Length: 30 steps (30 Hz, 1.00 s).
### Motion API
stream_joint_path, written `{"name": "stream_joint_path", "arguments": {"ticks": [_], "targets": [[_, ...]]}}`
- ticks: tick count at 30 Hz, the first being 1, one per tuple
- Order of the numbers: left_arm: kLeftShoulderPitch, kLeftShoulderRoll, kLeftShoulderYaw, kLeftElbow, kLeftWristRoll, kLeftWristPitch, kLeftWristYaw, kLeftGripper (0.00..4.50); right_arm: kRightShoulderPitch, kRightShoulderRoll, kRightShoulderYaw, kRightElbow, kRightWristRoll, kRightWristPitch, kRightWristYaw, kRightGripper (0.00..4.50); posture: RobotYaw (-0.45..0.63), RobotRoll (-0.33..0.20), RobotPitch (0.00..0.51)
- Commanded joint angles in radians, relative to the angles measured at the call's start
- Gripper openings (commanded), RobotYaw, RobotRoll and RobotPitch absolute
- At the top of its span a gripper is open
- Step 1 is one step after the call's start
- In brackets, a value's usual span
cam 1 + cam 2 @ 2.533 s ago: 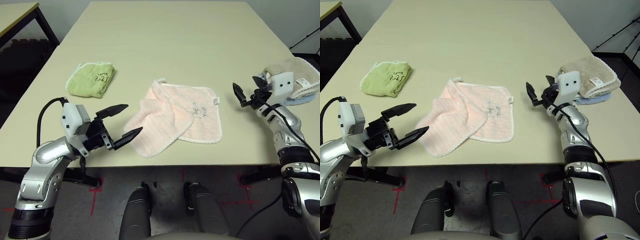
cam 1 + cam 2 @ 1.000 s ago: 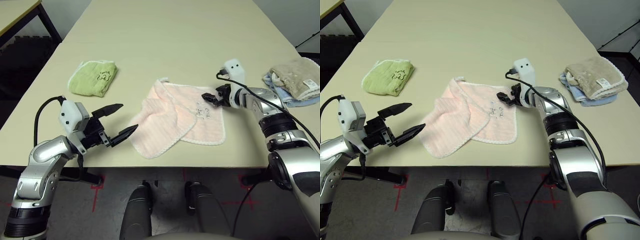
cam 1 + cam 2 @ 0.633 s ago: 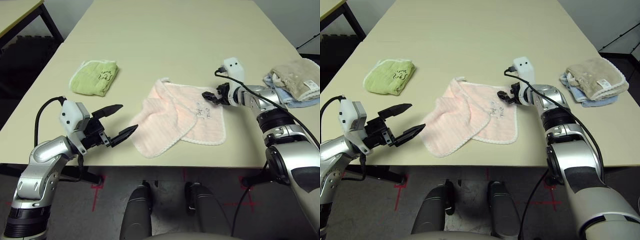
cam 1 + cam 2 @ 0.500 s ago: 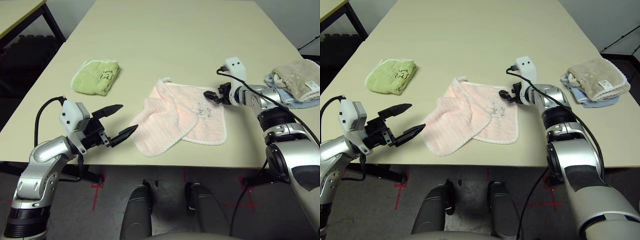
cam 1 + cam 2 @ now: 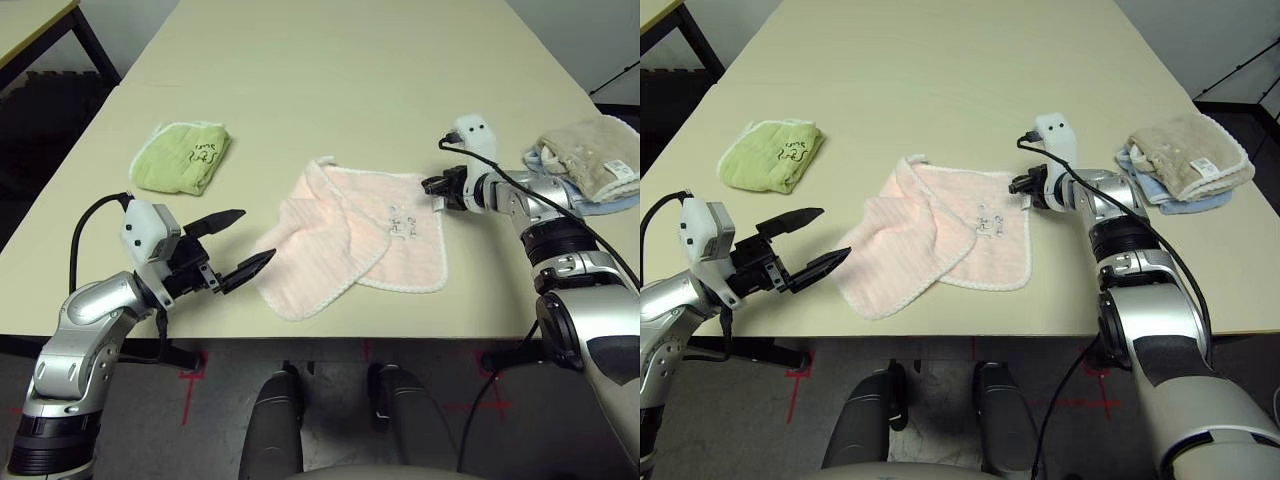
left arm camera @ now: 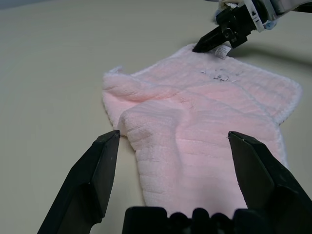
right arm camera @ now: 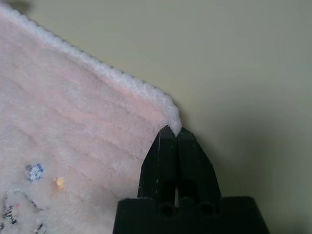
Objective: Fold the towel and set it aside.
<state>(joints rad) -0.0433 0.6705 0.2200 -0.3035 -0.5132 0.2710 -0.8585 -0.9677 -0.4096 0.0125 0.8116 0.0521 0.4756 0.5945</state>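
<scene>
Keeping the far-right corner of the towel (image 5: 330, 240) low, the right jaws (image 7: 177, 131), clamped on it, should fold toward the surface's (image 5: 300, 80) near edge; the left jaws (image 5: 262, 236) stand open.

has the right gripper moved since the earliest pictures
Yes, the right gripper moved leftward, away from the beige towel, onto a corner of the pink towel.

A pale table (image 5: 300, 80) stands on a dark grey floor (image 5: 330, 400) bearing red tape marks (image 5: 189, 400), with a second table (image 5: 30, 35) beyond its left edge and a light grey wall (image 5: 1200, 40) behind.
</scene>
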Motion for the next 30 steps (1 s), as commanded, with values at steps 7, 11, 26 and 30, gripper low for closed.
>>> {"name": "stream_joint_path", "arguments": {"ticks": [7,11,26,30], "targets": [[-0.031,-0.002,-0.017,0.004,0.008,0.025,0.027,4.5,-0.028,-0.066,0.058,0.059,-0.186,-0.496,-0.216,0.02,-0.08,0.0,0.18],[-0.042,-0.005,-0.016,0.01,0.012,0.033,0.045,4.5,-0.045,-0.074,0.068,0.091,-0.227,-0.636,-0.271,0.02,-0.08,0.0,0.179],[-0.123,-0.043,-0.053,0.032,0.021,0.077,0.106,4.5,-0.144,-0.081,0.035,0.122,-0.223,-0.937,-0.294,0.02,-0.1,0.0,0.167],[-0.148,-0.048,-0.06,0.049,0.025,0.076,0.111,4.5,-0.187,-0.084,0.028,0.133,-0.22,-0.962,-0.303,0.02,-0.1,0.0,0.164]]}}
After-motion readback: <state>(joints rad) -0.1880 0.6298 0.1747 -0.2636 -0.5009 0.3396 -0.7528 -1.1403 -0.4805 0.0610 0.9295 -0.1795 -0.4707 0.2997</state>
